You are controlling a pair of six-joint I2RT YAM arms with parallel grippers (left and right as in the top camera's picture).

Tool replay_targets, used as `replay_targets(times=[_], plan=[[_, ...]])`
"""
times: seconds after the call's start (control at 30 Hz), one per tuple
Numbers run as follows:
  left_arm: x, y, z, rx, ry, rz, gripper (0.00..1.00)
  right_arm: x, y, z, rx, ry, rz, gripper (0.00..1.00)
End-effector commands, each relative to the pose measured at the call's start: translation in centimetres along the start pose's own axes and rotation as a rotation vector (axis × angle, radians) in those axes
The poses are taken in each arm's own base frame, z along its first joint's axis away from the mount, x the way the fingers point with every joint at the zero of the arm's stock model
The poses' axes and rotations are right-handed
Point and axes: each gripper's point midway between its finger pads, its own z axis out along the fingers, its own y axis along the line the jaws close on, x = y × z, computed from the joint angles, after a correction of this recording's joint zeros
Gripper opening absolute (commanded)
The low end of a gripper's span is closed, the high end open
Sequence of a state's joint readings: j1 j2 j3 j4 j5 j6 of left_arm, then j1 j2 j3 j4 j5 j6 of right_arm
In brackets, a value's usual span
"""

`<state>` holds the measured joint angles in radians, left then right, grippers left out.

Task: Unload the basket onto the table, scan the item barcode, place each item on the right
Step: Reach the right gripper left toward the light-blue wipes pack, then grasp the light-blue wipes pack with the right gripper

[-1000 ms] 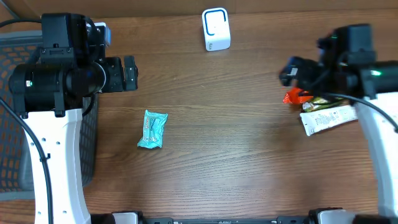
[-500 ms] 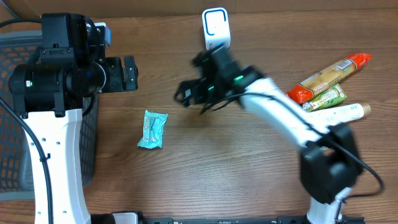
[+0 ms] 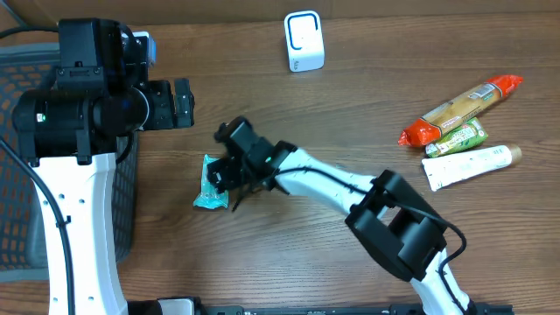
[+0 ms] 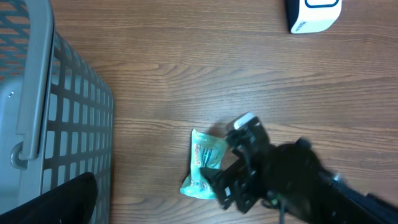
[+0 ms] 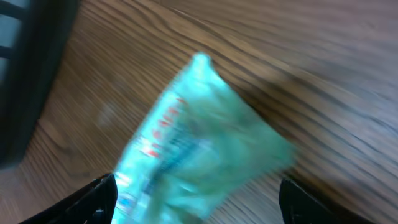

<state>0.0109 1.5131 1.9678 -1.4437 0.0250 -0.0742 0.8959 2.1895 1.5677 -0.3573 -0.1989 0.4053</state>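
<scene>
Straddling teal pkt (image 5: 199, 143), R claw (image 3: 226, 182) jaws spread.

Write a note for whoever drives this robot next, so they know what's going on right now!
Left gripper: open, holding nothing, up beside the basket.
Right gripper: open, its fingers on either side of the teal packet, not gripping it.
Teal packet: flat on the table, left of the middle.
White scanner: at the table's far edge, nothing near it.
Other packets: in a pile on the right, untouched.
Done: right arm lined up on the packet.
Left: probably close on it, lift it, show its barcode to the scanner.
</scene>
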Motion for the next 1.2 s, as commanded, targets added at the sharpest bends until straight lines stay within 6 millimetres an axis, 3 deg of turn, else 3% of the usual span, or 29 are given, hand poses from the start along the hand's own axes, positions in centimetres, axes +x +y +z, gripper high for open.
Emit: replay_targets(times=[0.0, 0.23, 0.37, 0.57, 0.7, 0.83, 1.0, 1.07, 1.17], plan=[[0.0, 0.0, 0.3, -0.004, 0.004, 0.019, 1.0, -0.9, -0.8, 1.4, 0.067, -0.061, 0.038, 0.8], [0.0, 0.0, 0.3, -0.004, 0.004, 0.019, 1.0, 0.9, -3.2, 3.8, 0.133, -0.025, 0.088, 0.73], [0.0, 0.0, 0.3, -0.004, 0.004, 0.019, 1.0, 2.3, -6.1, 3.4, 0.277, 0.007, 0.101, 0.69], [0.0, 0.0, 0.3, -0.004, 0.004, 0.019, 1.0, 3.3, -10.8, 1.2, 0.455, 0.078, 0.141, 0.66], [0.0, 0.0, 0.3, -0.004, 0.004, 0.019, 1.0, 3.3, -14.4, -2.0, 0.573, 0.142, 0.18, 0.66], [0.0, 0.0, 0.3, -0.004, 0.004, 0.019, 1.0, 2.6, -16.4, -5.0, 0.615, 0.199, 0.181, 0.72], [0.0, 0.0, 0.3, -0.004, 0.004, 0.019, 1.0, 0.6, -15.9, -8.4, 0.617, 0.202, 0.162, 0.75], [0.0, 0.0, 0.3, -0.004, 0.004, 0.019, 1.0, -0.6, -14.6, -9.7, 0.597, 0.183, 0.159, 0.76], [0.0, 0.0, 0.3, -0.004, 0.004, 0.019, 1.0, -1.6, -11.9, -10.0, 0.528, 0.157, 0.172, 0.76]])
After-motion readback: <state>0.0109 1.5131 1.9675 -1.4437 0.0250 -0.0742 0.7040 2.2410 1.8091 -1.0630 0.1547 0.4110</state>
